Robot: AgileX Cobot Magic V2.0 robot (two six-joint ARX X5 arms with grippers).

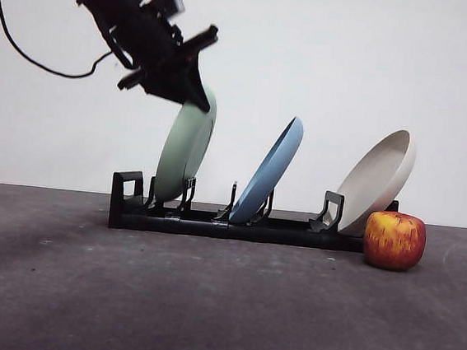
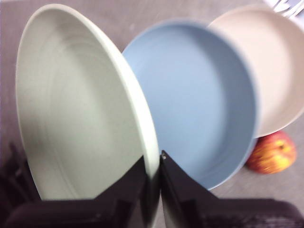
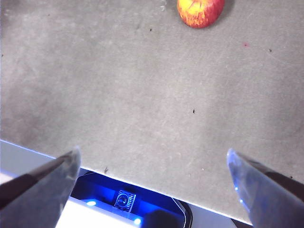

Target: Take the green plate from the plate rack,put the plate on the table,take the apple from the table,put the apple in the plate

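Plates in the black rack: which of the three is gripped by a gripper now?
The pale sage green round plate, at the black plastic plate rack's end farthest from the red apple. The left gripper pinches its rim; the blue plate and beige plate stand untouched.

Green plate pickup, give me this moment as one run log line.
left gripper: shut on green plate rim, plate rising out of plate rack | right gripper: open, waiting | apple: on table beside rack

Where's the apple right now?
In the front view the apple sits on the table at the plate rack's end, beside the beige plate.
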